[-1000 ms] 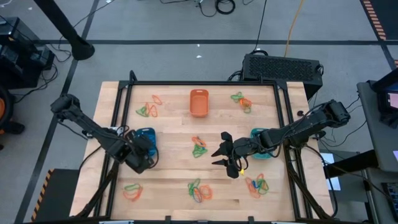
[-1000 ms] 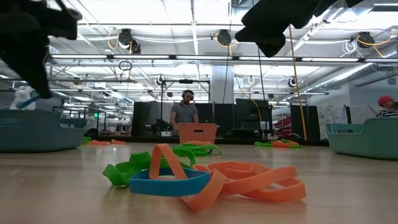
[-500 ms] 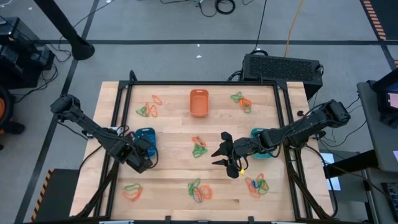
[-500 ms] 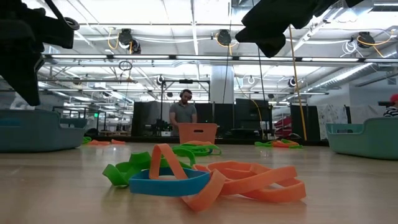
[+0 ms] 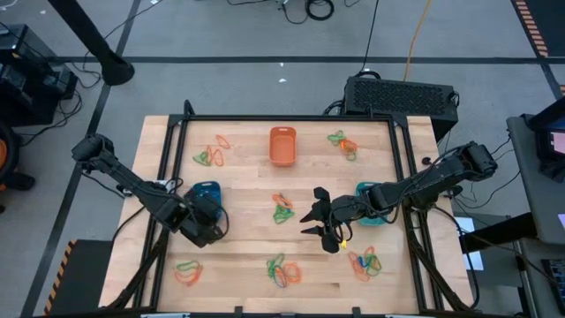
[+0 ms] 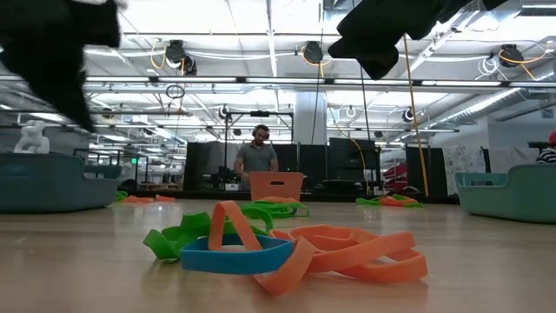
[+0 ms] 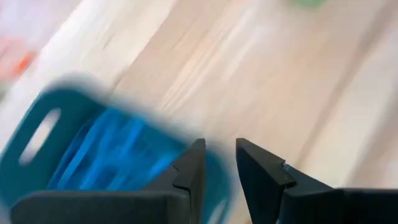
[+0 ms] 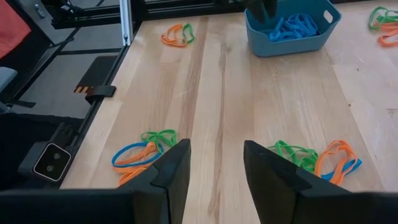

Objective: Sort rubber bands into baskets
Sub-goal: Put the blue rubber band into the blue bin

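Two grippers work over the table. The left gripper hangs at the near edge of the blue basket, its jaws a narrow gap apart and holding nothing; blue rubber bands lie inside that basket. The right gripper sits near the table's middle, jaws partly open and empty, just beside a small orange-and-green cluster.

Three baskets stand on the table: the blue one on the left side, the orange basket at the far middle, and the teal basket on the right, partly covered by the right arm.

Six loose clusters of bands lie about: one far left, one far right, the middle one, one near left, one near middle and one near right. Each mixes orange and green, some with blue.

Beyond the table's far edge sits a black box with cables. Across the room a person stands behind the orange basket.
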You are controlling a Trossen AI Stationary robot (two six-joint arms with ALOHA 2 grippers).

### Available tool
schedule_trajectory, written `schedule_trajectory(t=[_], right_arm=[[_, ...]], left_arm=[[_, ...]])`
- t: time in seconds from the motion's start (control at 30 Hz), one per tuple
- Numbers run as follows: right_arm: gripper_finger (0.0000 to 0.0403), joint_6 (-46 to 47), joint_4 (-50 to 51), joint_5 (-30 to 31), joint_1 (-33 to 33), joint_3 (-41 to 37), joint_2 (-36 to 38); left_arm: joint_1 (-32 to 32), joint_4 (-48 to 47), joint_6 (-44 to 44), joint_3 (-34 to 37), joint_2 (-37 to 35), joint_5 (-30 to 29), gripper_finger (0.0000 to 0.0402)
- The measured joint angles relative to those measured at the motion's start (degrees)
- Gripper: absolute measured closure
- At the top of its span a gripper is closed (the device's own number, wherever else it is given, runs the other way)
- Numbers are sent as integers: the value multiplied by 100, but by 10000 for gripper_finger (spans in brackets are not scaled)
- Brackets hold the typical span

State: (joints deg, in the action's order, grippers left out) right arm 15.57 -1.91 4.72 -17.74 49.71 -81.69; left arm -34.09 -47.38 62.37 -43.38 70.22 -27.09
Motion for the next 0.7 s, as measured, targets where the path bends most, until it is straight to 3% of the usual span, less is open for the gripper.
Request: schedule_trajectory(t=[0.27, 0.43, 0.53, 0.7], right_arm=[[261, 0, -43, 29, 0, 0, 0], [261, 6, -21, 438, 2, 0, 0], [261, 20, 14, 449, 4, 0, 0], [261, 22, 19, 434, 0, 0, 0]], left_arm=[[0, 2800, -2435, -2, 100, -1294, 306], [169, 3711, -3165, -2, 725, -1709, 307], [347, 4355, -3341, -2, 1286, -1077, 307], [301, 6224, -4517, -2, 2329, 1142, 307]])
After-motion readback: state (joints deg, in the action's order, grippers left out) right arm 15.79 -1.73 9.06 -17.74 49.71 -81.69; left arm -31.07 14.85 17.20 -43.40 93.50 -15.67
